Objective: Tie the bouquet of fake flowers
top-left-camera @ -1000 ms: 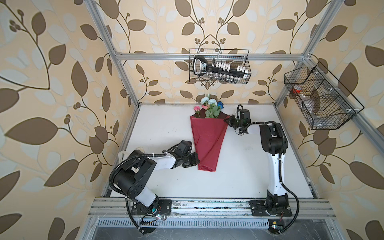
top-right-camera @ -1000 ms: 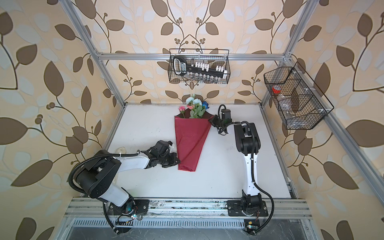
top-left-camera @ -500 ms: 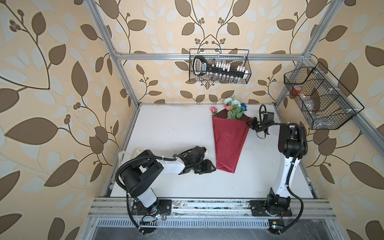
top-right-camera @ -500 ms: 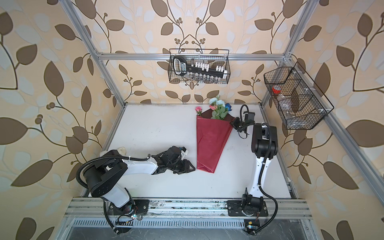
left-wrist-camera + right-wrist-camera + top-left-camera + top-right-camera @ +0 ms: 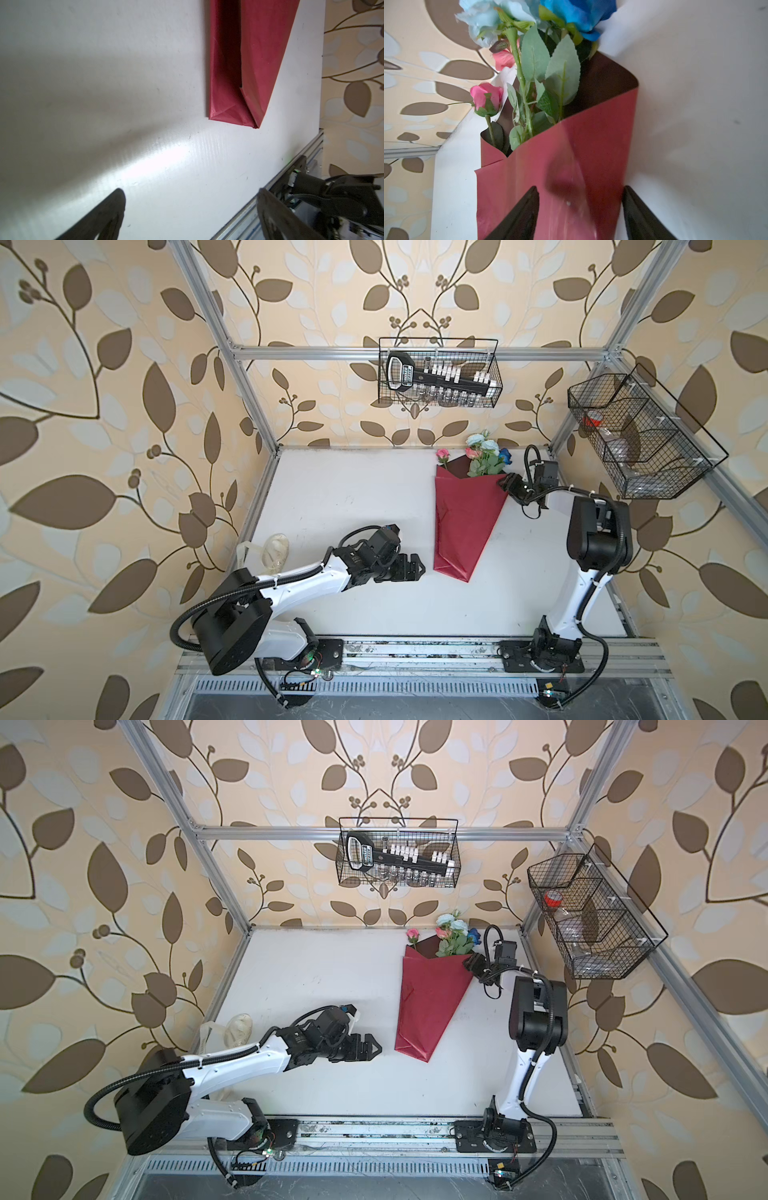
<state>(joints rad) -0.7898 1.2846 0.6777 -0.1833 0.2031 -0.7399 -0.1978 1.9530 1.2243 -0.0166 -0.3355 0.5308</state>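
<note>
**Top views.** In both top views the bouquet of fake flowers (image 5: 484,456) (image 5: 454,934) lies right of the desk's centre. Its blooms point toward the back wall. The stems are hidden inside a red wrapping sheet (image 5: 465,522) (image 5: 432,1002) folded into a cone, with the narrow end toward the front rail.

- The left fingers (image 5: 411,568) (image 5: 368,1048) sit low over the desk, near the narrow end of the cone on its left side and clear of it. They stand apart.
- The right fingers (image 5: 509,483) (image 5: 473,963) sit at the wide right corner of the cone, just beside the leaves.
- One wire basket (image 5: 438,373) hangs on the back rail.
- A cream object (image 5: 276,549) lies at the left edge of the desk.

**Left wrist view.** The left fingers (image 5: 108,214) are spread wide, with only bare desk between them. The folded narrow end of the red wrapping sheet (image 5: 259,62) lies ahead, touching neither finger.

**Right wrist view.** The right fingers (image 5: 525,214) stand apart, and the red wrapping sheet (image 5: 591,145) fills the gap between them. Nothing is pinched, but contact with either finger cannot be determined. The bouquet of fake flowers (image 5: 542,62) – pale-blue, dark-blue and pink blooms with green leaves – rises out of the open mouth of the sheet.
</note>
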